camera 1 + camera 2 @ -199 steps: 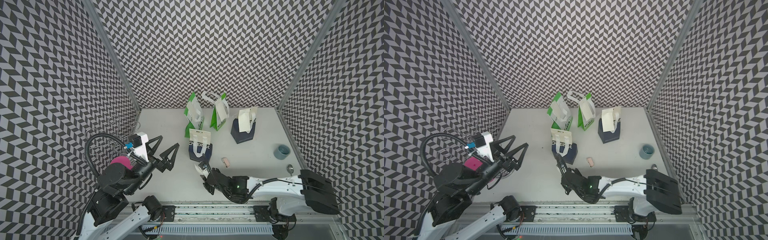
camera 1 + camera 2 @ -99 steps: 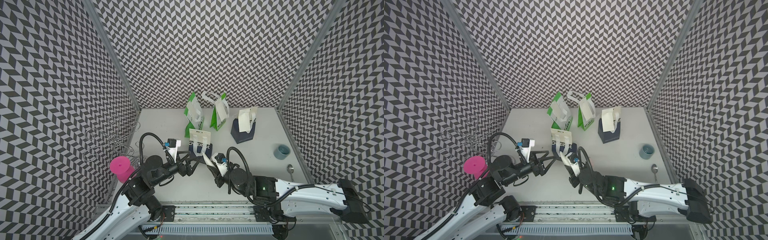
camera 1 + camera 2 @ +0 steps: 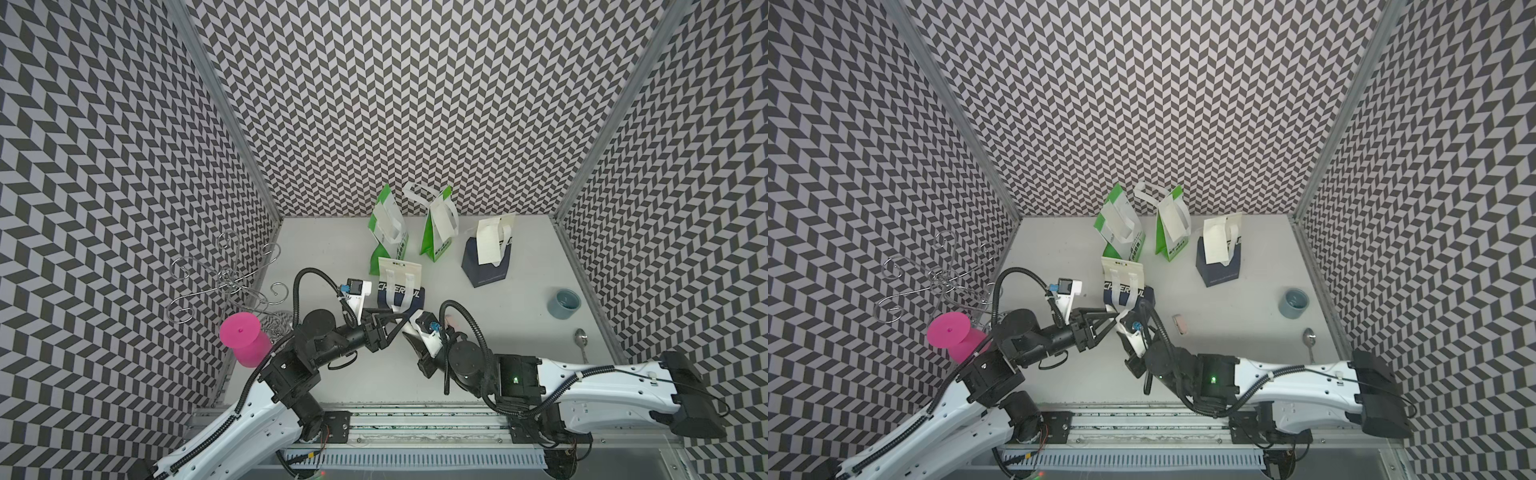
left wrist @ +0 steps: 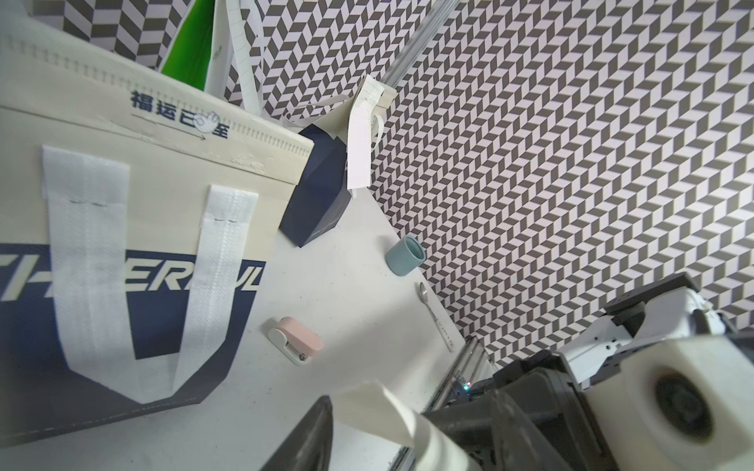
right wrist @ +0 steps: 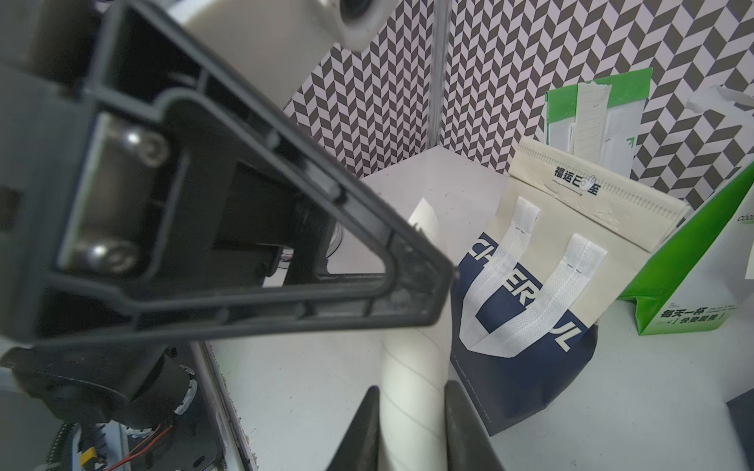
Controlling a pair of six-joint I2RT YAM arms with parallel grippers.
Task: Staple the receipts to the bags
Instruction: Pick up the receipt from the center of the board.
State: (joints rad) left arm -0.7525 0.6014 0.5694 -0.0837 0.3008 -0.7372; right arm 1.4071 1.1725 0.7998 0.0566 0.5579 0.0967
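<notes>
The white table is boxed in by chevron walls. Toward the back stand three of the bags: a green bag, a second green bag and a far navy bag with a pale hanging receipt down its face. The near navy bag, lettered CHEERFUL, stands in front of them.

A wire stand and a pink cup sit by the left wall. A blue-grey cup and a spoon sit by the right wall. A pink stapler lies between the near navy bag and the blue-grey cup.

The left arm and right arm both reach in high from the front rail. They meet just before the near navy bag.

The right gripper has its jaws pinched narrowly on the loose receipt, which curls up out of them. The left gripper points sideways at the slip's free end. Its jaws are partway in, and I cannot tell whether they grip it. One of its fingers blocks much of the right wrist view.
</notes>
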